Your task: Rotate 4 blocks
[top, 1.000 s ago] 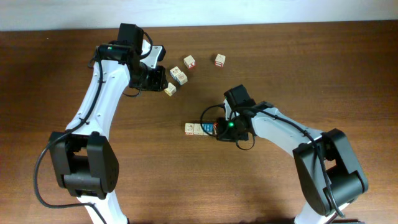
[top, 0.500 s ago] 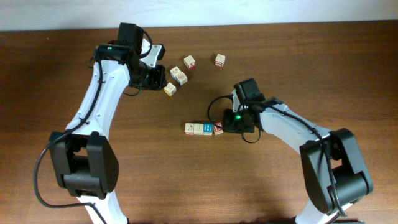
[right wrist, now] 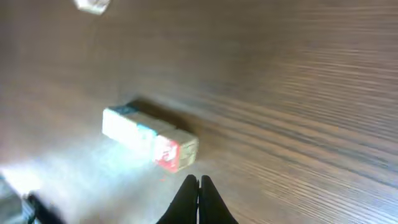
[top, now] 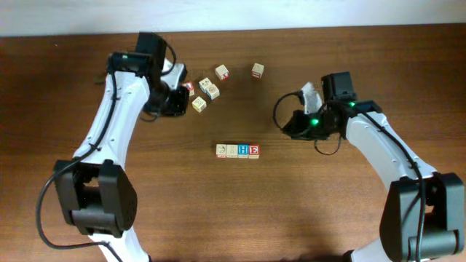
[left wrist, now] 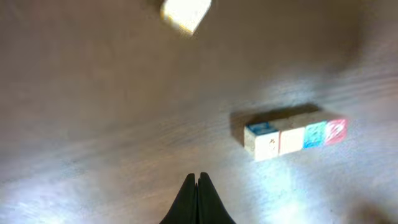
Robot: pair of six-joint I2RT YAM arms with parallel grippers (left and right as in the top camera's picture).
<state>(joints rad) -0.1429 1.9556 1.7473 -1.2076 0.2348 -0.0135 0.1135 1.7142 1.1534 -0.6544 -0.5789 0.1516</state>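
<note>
Blocks (top: 238, 151): row of four, lying left-to-right
Right gripper (right wrist: 199, 182), clenched empty, is hovering nearer, off the red end; left gripper (left wrist: 198, 180), likewise clenched, is sitting farther off

Bare table (top: 240, 211) surrounds the row of blocks (top: 237, 151): open wood near, left and right of it, and a broad strip on its far side. Beyond that strip, the loose cubes (top: 207, 89) crowd far left with only narrow gaps, just beside the left gripper (top: 180, 102). One cube (top: 257, 70) sits apart, far centre. The right gripper (top: 288, 126) stands well off to the row's right.
</note>
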